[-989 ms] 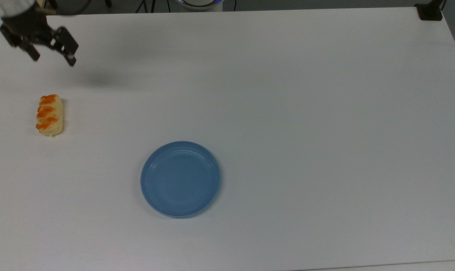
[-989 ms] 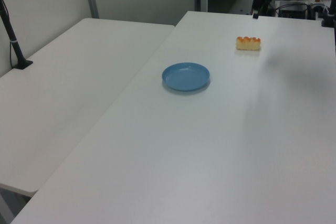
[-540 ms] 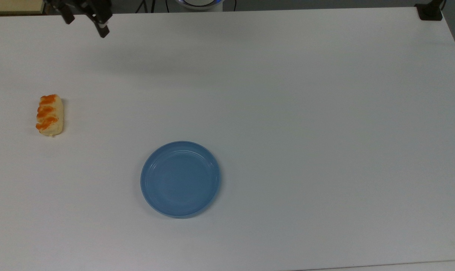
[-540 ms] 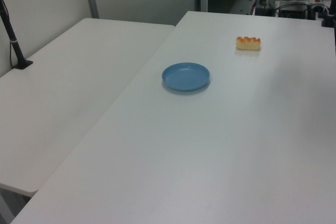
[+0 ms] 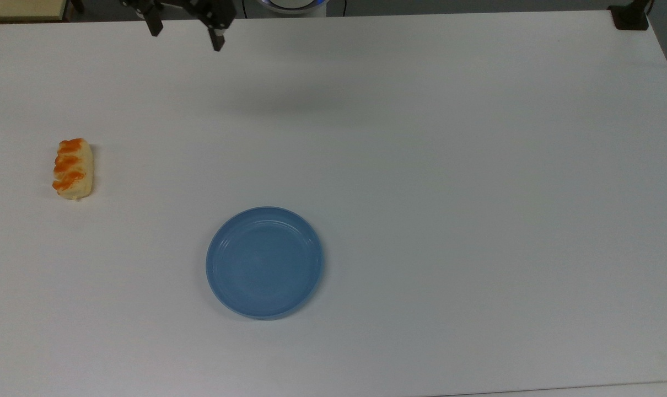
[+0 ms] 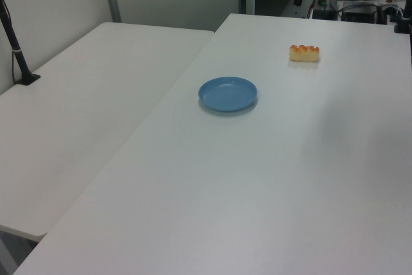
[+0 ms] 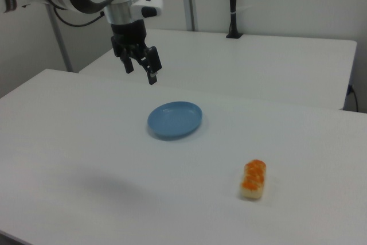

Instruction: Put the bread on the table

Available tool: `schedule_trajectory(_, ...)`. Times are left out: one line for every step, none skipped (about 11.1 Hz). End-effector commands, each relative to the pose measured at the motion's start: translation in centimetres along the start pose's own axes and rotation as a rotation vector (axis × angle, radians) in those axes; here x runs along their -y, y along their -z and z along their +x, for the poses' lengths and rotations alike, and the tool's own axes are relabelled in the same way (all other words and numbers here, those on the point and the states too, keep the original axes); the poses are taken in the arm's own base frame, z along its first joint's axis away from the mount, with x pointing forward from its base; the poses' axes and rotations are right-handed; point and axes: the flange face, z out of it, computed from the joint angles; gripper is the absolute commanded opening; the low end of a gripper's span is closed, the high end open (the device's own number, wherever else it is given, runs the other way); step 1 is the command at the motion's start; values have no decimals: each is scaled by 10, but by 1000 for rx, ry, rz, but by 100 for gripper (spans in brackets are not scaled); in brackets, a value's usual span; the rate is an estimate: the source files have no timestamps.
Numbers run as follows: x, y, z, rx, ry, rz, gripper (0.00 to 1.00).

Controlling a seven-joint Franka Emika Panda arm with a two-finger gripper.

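The bread (image 5: 73,168) lies flat on the white table (image 5: 449,165) near the top view's left edge, with its orange-browned lumps facing up. It also shows in the left view (image 6: 304,53) and the right view (image 7: 253,179). My gripper (image 5: 186,34) hangs open and empty at the top view's upper edge, far from the bread. In the right view the gripper (image 7: 140,73) is raised well above the table, behind the blue plate.
A round blue plate (image 5: 264,262) sits empty on the table, to the top view's right of the bread and nearer the front. A second white table (image 6: 84,107) adjoins on the left view's left. A black post (image 5: 631,16) stands at the top view's upper right corner.
The open gripper has moved to the right along the top view's upper edge, away from the bread. The bread and the plate have stayed in place.
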Motion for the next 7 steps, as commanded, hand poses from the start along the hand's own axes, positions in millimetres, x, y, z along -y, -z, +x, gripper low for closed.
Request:
schedule_trajectory(15,1,-7,10,191,-14,100)
schedule_trajectory(25,-2,-8,15,209,-13,100)
schedule_trajectory(28,-1,-8,12,215,-12,100)
schedule_trajectory(27,-3,-10,17,215,-14,100)
schedule_trajectory(27,-2,-9,14,217,-13,100)
schedule_trajectory(27,-2,-9,12,215,-13,100)
schedule_trajectory(27,-1,-10,11,217,-12,100)
